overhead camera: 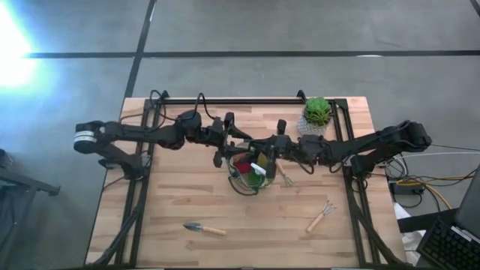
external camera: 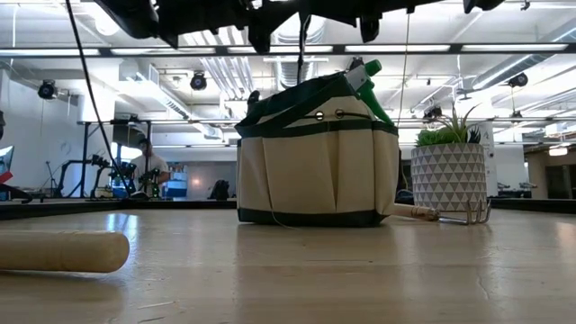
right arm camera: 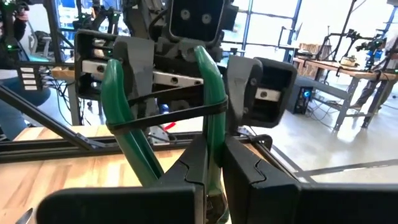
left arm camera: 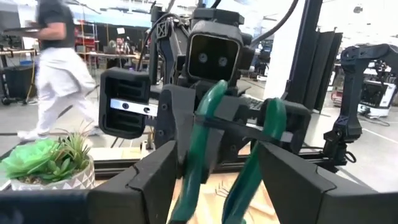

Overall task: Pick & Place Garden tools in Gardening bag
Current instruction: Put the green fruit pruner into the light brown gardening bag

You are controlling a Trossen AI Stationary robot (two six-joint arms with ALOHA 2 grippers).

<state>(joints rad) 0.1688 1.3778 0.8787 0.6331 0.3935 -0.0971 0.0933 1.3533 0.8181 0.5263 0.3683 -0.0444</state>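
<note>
Wooden surface (overhead camera: pixel 172 247): right end effector (overhead camera: pixel 264 154) clamps a pruning shears handle, left end effector (overhead camera: pixel 235 142) apart; trowel (overhead camera: pixel 203 228) and fork (overhead camera: pixel 321 216) remain outside.

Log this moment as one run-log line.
left claw: open around shears handles | right claw: shut on shears handle | gardening bag: upright | trowel, fork: on table

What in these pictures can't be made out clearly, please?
- Gardening bag contents: in the low view its wall hides them; in the high view the left gripper and right gripper cover part of the opening.
- Wooden handle: low view, blurred, tool head cut off by the left edge.
- Rake: low view, handle partly behind the bag.
</note>
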